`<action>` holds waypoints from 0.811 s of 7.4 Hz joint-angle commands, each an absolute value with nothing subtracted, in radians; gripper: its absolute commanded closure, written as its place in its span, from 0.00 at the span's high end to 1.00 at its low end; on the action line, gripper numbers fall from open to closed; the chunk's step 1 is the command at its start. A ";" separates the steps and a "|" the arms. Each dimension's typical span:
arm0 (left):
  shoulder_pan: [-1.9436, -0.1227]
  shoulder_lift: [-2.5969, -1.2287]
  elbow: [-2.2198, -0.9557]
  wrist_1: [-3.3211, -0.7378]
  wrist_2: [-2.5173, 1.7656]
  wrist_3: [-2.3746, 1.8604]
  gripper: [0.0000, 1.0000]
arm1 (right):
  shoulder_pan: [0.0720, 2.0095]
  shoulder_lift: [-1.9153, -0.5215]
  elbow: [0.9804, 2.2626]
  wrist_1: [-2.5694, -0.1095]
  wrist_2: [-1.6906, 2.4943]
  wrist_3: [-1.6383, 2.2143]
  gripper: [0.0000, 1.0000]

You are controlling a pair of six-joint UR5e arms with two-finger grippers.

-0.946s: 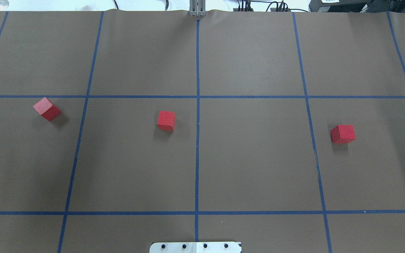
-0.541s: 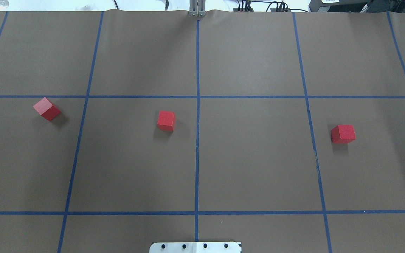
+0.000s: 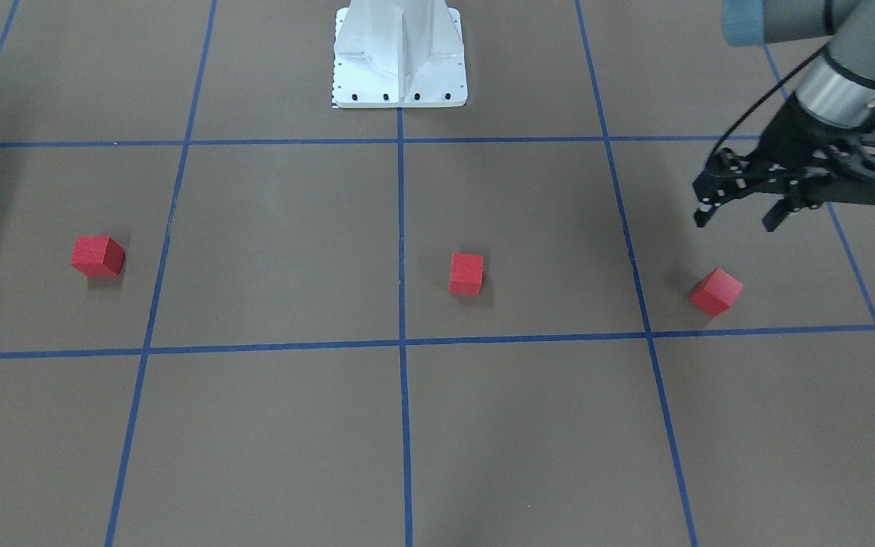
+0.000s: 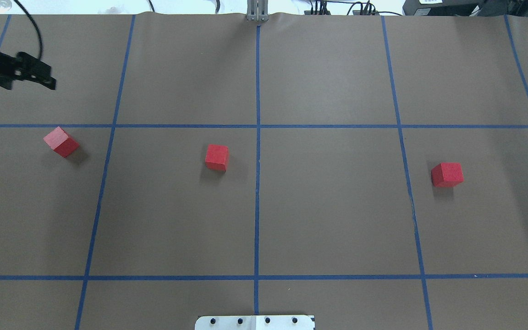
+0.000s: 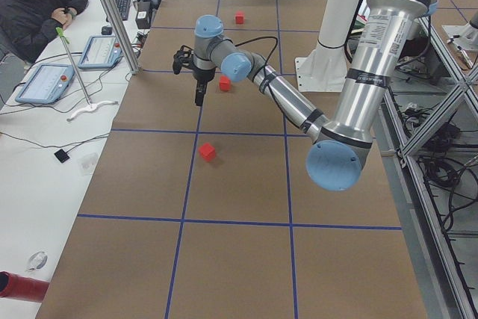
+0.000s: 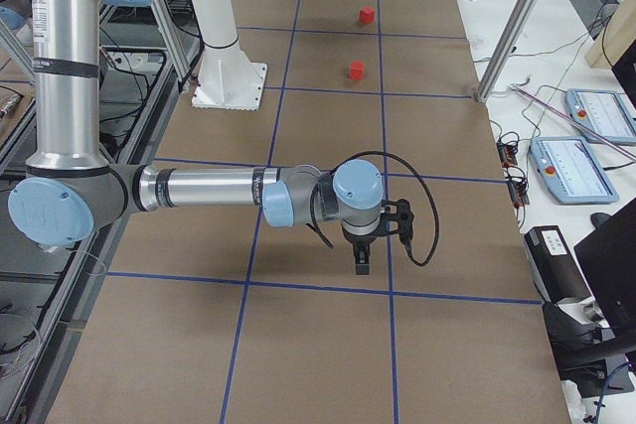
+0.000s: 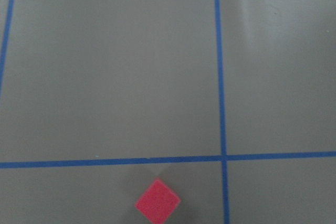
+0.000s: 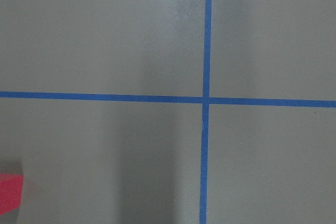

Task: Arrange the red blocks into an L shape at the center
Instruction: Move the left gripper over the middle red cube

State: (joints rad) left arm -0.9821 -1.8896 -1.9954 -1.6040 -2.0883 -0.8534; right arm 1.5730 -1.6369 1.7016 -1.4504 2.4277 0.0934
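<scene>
Overhead looks forward and down from behind the base plate (image 4: 255, 322); front faces that plate from across the counter (image 3: 529, 425), sharing its gridded middle. Side views look along from either end; wrist cameras hover close, straight down.

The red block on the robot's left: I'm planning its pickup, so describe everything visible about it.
The left red block is a small matte cube with plain faces, sitting flat on the brown paper, turned diagonally to the blue tape lines, near a crossing. Only the paper touches it; the open left gripper hangs apart from it.
</scene>
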 commanded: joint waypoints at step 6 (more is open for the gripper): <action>-0.540 -2.164 -1.615 -1.934 -1.623 -1.146 0.99 | 1.532 -1.632 1.698 -1.450 2.416 0.091 0.99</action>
